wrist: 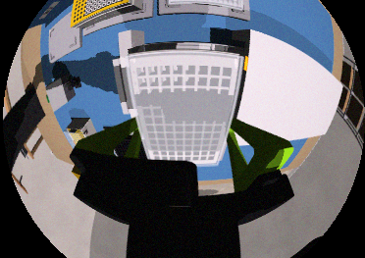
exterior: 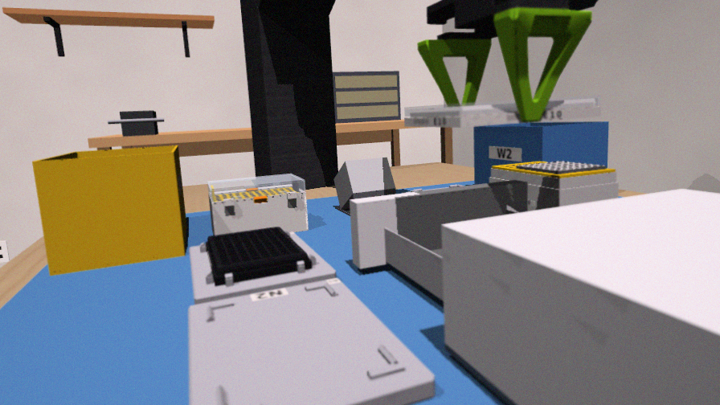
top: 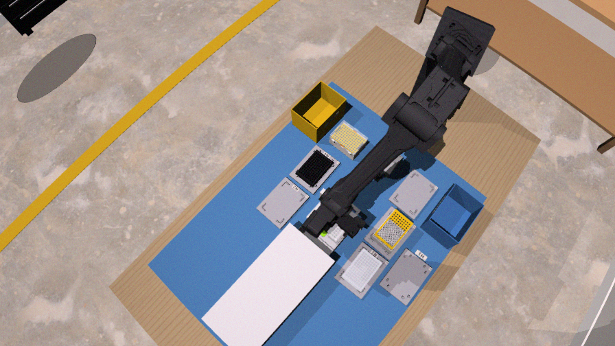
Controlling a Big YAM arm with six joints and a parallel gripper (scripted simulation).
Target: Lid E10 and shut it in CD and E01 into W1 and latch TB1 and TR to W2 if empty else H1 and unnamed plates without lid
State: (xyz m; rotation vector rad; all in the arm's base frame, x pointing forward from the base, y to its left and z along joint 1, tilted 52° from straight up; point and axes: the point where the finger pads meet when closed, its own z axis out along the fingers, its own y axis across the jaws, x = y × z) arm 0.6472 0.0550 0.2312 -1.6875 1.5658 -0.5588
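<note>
My gripper (exterior: 493, 108) is shut on the white assay plate E10 (exterior: 503, 112), gripping it across its width. A clear lid appears to sit on it. The plate hangs level above the open drawer (exterior: 424, 220) of the cooler CD (top: 270, 285). In the wrist view the plate (wrist: 182, 104) fills the middle, between the green fingers, with the drawer partly visible under it. The black plate E01 (top: 314, 168) sits in its nest. The yellow bin W1 (top: 318, 110) stands at the far end, with the tip box TB1 (top: 347, 139) beside it. The tip rack TR (top: 393, 228) stands on a nest.
The blue bin W2 (top: 453, 215) stands by the mat's right edge. Another white plate (top: 361, 270) sits lidless in a nest next to the cooler. Empty nests lie beside the black plate (top: 283, 202), beside the blue bin (top: 412, 193) and at the near right (top: 405, 275).
</note>
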